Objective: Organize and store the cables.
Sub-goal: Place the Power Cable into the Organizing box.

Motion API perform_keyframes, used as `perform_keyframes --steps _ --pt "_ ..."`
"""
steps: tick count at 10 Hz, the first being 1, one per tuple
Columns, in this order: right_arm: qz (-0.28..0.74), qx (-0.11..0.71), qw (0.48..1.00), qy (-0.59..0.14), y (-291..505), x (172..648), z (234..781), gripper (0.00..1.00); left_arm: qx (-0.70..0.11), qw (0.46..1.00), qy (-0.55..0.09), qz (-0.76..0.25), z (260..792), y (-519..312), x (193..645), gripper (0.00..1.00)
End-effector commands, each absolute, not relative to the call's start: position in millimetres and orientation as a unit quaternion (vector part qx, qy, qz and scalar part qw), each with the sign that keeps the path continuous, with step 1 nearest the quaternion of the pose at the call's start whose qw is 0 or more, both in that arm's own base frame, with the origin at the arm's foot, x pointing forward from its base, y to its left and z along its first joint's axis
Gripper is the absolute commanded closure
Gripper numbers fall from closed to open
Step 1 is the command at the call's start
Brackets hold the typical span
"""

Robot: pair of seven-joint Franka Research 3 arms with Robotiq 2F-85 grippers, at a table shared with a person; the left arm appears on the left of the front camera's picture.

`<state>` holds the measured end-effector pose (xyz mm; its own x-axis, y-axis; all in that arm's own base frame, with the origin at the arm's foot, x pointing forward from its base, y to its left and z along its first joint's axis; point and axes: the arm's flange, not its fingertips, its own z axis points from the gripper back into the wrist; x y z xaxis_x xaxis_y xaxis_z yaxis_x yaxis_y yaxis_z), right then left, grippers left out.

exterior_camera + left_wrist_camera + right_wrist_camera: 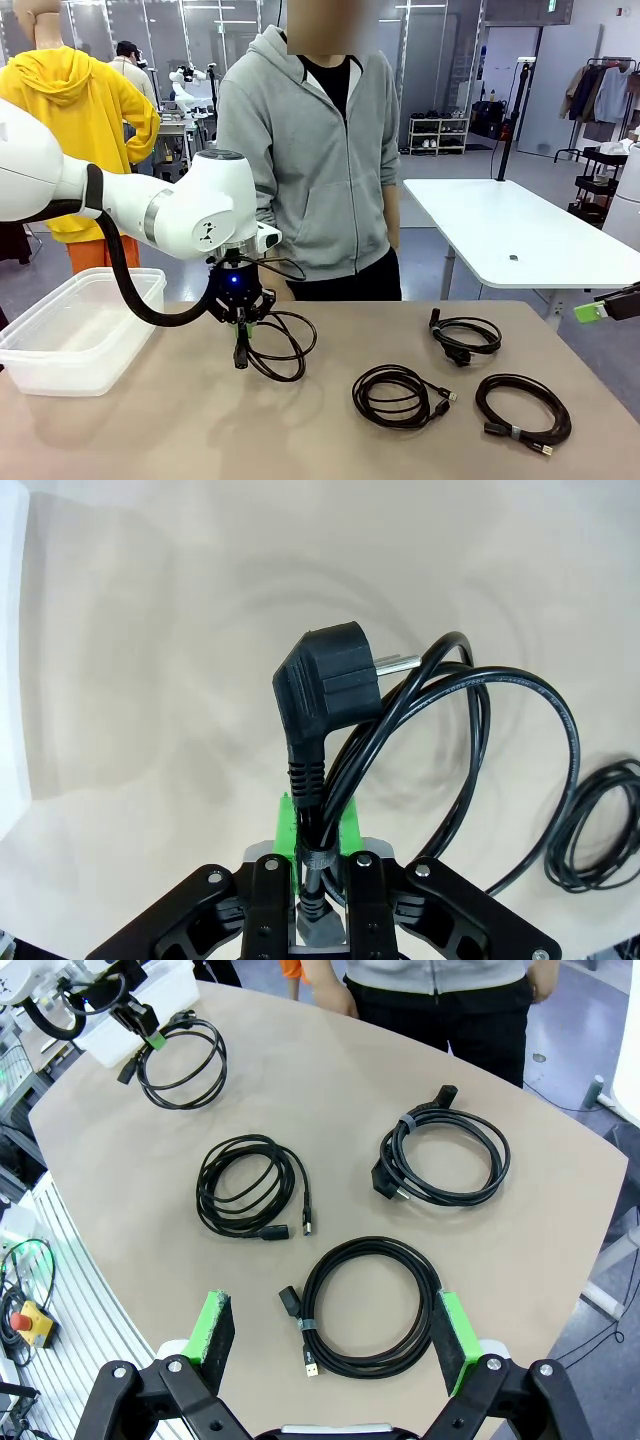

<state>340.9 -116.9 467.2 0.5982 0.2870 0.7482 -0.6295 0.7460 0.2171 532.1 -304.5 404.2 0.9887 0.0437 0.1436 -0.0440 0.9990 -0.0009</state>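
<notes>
My left gripper (238,308) is shut on a coiled black cable (283,346) and holds it just above the table, the plug (240,355) hanging down. In the left wrist view the green pads (290,830) pinch the cord below its angled plug (328,680). Three more coiled cables lie on the table: one in the middle (400,396), one farther back (463,338), one at the right with a small tie (522,410). My right gripper (333,1332) hangs open above the tied cable (365,1305), its fingers apart from it; it also shows at the right edge (603,308).
A clear plastic bin (60,350) stands at the table's left, beside the left gripper. A person in a grey hoodie (310,150) stands at the far side. A white table (520,230) stands behind on the right.
</notes>
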Motion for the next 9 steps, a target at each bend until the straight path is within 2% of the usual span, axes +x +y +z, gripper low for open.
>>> perform_keyframes --steps 1,3,6,9 --pt "0.273 0.241 0.856 -0.367 -118 342 467 0.00 0.001 0.997 -0.072 0.022 404 -304 532 0.82" --pt "0.273 0.241 0.856 -0.367 -118 342 467 0.00 -0.013 0.998 -0.039 -0.045 435 -288 533 0.82" --pt "0.273 0.241 0.856 -0.367 -118 342 467 0.00 -0.056 0.994 -0.061 -0.068 489 -224 525 0.82" --pt "0.273 0.241 0.856 -0.367 -118 342 467 0.00 -0.094 0.989 -0.064 -0.100 528 -124 516 0.82"
